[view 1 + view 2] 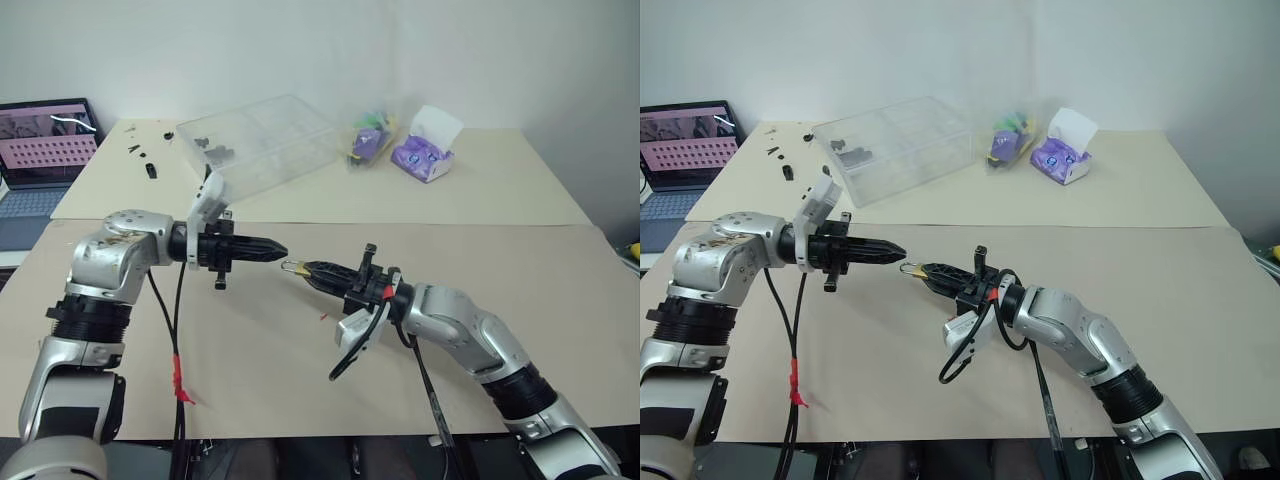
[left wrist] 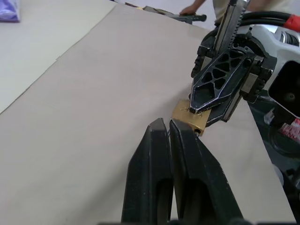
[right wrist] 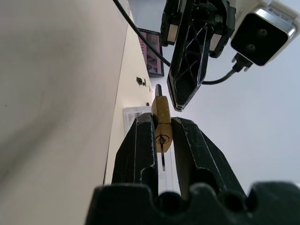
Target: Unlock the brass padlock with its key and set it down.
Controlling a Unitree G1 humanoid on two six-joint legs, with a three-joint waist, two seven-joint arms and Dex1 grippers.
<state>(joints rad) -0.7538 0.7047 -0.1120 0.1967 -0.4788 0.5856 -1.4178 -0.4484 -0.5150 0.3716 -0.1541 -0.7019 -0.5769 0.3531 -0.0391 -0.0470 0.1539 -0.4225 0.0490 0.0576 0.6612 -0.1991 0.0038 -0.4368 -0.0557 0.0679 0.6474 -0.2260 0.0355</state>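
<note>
Pinching the brass padlock [image 3: 162,123] above the table [image 1: 520,250], the right gripper [image 1: 306,268] faces the left gripper [image 1: 280,251], whose fingers are pressed together.

clear plastic box [image 1: 262,143], tissue box [image 1: 425,147], laptop [image 1: 38,160]

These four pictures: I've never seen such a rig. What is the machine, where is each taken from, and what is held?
A two-armed humanoid robot works over a paper-covered table. Two pictures come from its head, looking down over the arms; the other two come from a camera on each wrist. The right gripper is shut on the brass padlock, held above the table. The left gripper is shut, its tips just beside the padlock. I cannot make out the key. Farther back lie a clear plastic box, a tissue pack and a laptop.
</note>
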